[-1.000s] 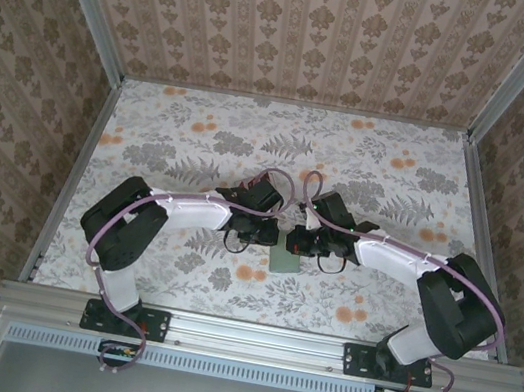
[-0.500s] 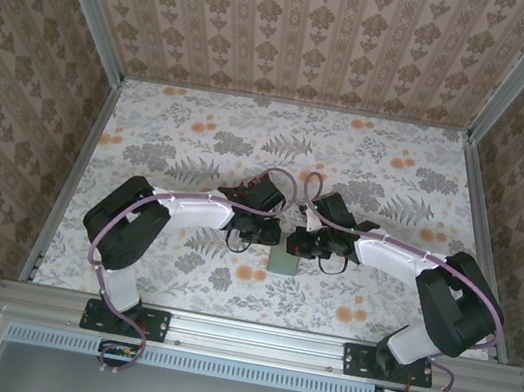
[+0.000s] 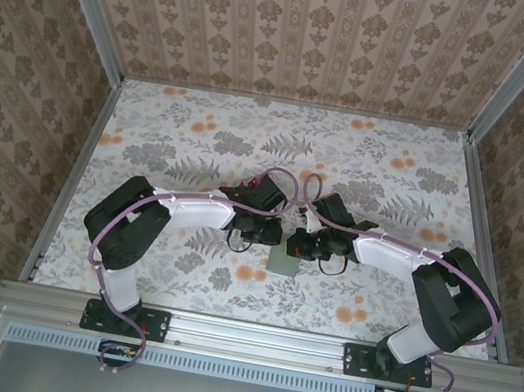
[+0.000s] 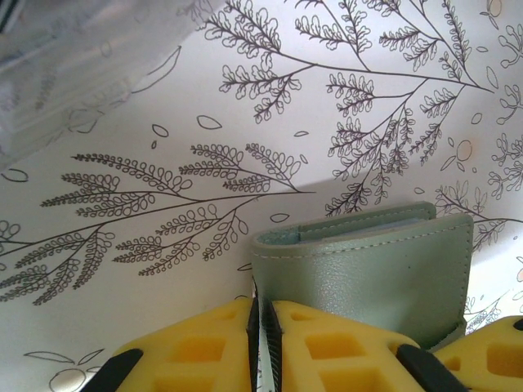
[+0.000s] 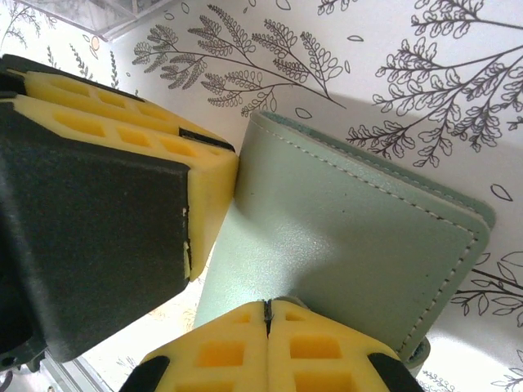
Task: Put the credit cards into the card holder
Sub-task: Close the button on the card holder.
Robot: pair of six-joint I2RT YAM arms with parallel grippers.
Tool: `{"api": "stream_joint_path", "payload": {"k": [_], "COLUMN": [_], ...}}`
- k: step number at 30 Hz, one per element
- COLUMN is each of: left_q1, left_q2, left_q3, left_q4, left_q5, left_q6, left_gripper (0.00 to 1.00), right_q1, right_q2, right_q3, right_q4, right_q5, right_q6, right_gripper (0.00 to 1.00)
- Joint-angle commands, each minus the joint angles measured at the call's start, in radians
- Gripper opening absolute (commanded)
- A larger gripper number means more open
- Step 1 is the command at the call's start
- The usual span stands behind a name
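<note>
On the table centre, top view: 1 card holder lies under the left gripper & right gripper. Last sec: R elbow crept inward, holder only turned a bit, so no progress yet, I reckon. L wrist: holder folded, left pads near-closed at its corner; can't tell if gripping. R wrist: right pads clenched together, tips against holder's near edge. Count: 1 holder, 2 grippers.

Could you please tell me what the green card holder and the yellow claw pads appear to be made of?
Card holder: probably leather or faux leather, matte with a faint grain and stitched edges. Right claw's pads: likely soft foam or rubber, matte yellow, moulded with square recesses.
</note>
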Motion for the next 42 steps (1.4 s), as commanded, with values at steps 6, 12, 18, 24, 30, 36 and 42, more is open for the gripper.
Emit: {"api": "stream_joint_path", "payload": {"k": [6,12,18,24,30,36,42], "left_q1": [-0.018,-0.019,-0.02,0.0,0.094,0.285,0.486], "left_q2": [0.034,0.03,0.015,-0.102,-0.282,-0.524,-0.756], "left_q3": [0.026,0.026,0.011,-0.013,-0.028,-0.12,-0.243], "left_q4": [-0.025,-0.028,-0.031,-0.039,-0.135,-0.156,-0.139], "left_q5": [0.013,0.01,0.001,-0.083,-0.197,-0.277,-0.463], "left_q6": [-0.004,-0.002,-0.004,0.038,0.13,0.219,0.292], "left_gripper": [0.17,0.17,0.17,0.26,0.37,0.5,0.77], "right_q1": [0.0,0.0,0.001,0.008,-0.007,-0.052,-0.171], "right_q2": [0.007,0.058,0.058,-0.095,-0.228,-0.342,-0.403], "right_q3": [-0.09,-0.106,-0.111,-0.006,0.089,0.122,0.079], "right_q4": [0.012,0.062,0.054,-0.082,-0.187,-0.186,-0.115], "right_q5": [0.09,0.141,0.146,0.194,0.387,0.629,0.865], "right_q6": [0.004,0.009,0.002,-0.04,-0.121,-0.181,-0.229], "right_gripper": [0.0,0.0,0.03,0.27,0.55,0.62,0.73]}}
